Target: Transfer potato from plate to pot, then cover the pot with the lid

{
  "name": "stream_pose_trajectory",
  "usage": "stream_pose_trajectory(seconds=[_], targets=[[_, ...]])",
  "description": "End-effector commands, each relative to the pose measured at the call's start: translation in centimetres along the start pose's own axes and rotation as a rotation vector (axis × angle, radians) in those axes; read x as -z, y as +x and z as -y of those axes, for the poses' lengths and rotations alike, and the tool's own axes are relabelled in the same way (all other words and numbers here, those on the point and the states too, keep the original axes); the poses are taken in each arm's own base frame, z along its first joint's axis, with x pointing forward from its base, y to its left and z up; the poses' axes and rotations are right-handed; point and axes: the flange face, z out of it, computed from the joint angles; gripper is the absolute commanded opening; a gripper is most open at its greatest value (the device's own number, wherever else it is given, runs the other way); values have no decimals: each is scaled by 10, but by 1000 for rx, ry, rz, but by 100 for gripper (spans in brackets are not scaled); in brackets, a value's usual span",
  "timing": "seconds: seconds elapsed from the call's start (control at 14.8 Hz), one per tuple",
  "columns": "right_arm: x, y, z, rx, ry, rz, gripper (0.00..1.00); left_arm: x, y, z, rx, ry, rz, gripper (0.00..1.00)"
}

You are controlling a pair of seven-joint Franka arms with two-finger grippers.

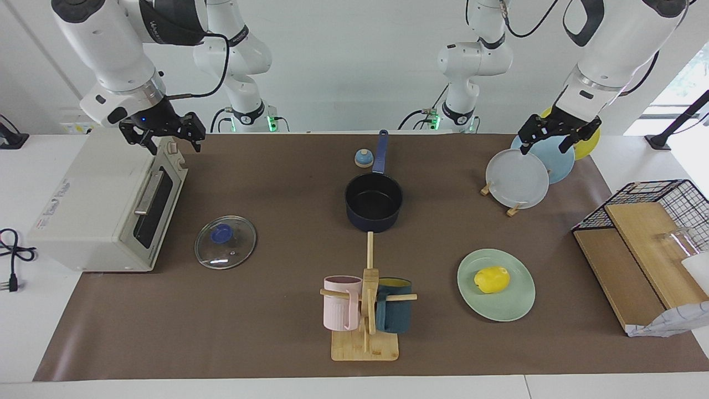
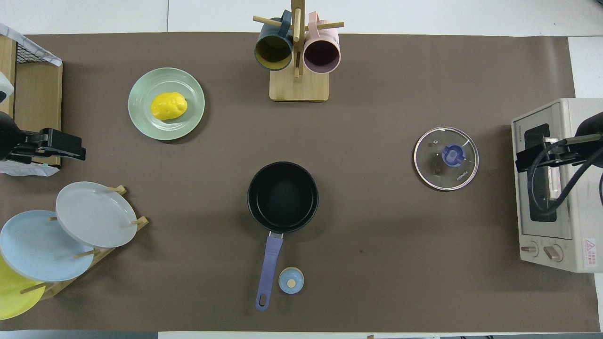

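The bench (image 1: pixel 221 332) carries one brown mat covering most of its top; both arms wait raised at their own ends. One toaster oven (image 1: pixel 105 205) sits at the right arm's end; the right tool (image 1: pixel 163 133) hangs over its top edge, fingers spread and gripping nothing. The left tool (image 1: pixel 559 136) hangs near the plate rack (image 1: pixel 501 191) at the left arm's end, fingers likewise spread and empty; the rack holds three upright plates, one white, one light blue, one yellow.

One pot (image 1: pixel 374 202), dark blue with a black inside, stands near the middle of the mat, empty, its long blue handle pointing toward the robots. One pale green plate (image 1: pixel 509 307) lies flat, farther from the robots than the pot and toward the left arm's end; one potato (image 1: pixel 492 279), bright yellow and lumpy, rests on it near its centre. One glass lid (image 1: pixel 225 242) with a blue knob lies flat on the mat between pot and oven, well apart from the pot.

One wooden mug stand (image 1: pixel 365 332) with two mugs, pink and dark teal, stands farther from the robots than the pot; one small blue bell (image 1: pixel 363 158) sits just beside the pot handle.
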Motion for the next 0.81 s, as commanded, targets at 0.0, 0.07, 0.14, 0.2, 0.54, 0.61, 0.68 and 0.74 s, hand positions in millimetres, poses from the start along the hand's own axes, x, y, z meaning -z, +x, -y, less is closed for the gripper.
stream_pose_trajectory(seconds=[0.0,0.07,0.14,0.2,0.54,0.61,0.68,0.74], targets=[[1,-2,0,-12,15,-10,100,2,-8,0,4,11,5,100],[1,-3,0,-12,15,-10,100,2,-9,-1,0,11,8,100],[2,-3,0,-12,15,-11,100,2,-9,-1,-11,11,4,100],[2,-3,1,-11,15,-11,100,2,-8,-5,-22,11,-2,100],[1,-3,0,-12,15,-10,100,5,6,-3,-13,4,-109,100],[1,-2,0,-12,15,-8,100,4,9,-4,-16,4,-115,100],[1,-2,0,-12,15,-8,100,1,16,-6,-19,3,-122,100],[1,-2,0,-12,15,-8,100,-11,29,-7,-22,6,-108,100]])
